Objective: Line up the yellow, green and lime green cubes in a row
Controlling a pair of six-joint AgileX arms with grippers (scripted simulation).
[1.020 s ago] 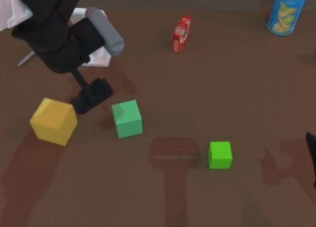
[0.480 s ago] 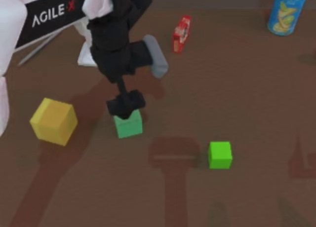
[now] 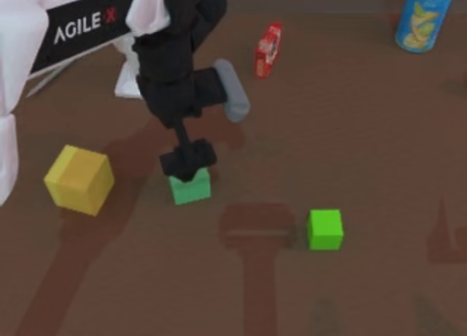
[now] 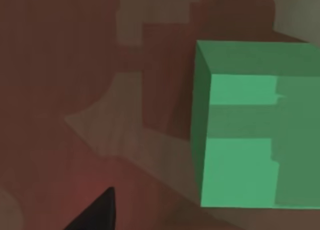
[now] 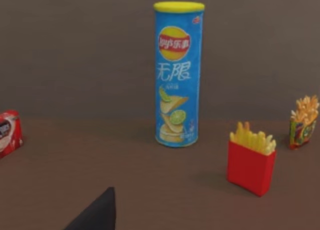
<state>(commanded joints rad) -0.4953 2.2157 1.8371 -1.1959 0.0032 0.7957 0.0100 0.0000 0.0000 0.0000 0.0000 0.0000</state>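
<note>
green cube: we had the left gripper right over it for the grab; can't tell if claw was open or closed.

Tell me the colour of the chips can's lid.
Yellow; the chips can's lid shows best in the right wrist view.

Yellow cube: largest of the three, matte, resting flat at the table's left, turned slightly askew. Green cube: mid-sized, soft medium green, to the yellow one's right and well apart from it (its far edge is covered from above). Lime green cube: smallest, bright, farther right and nearer the front edge, square to the table.
</note>
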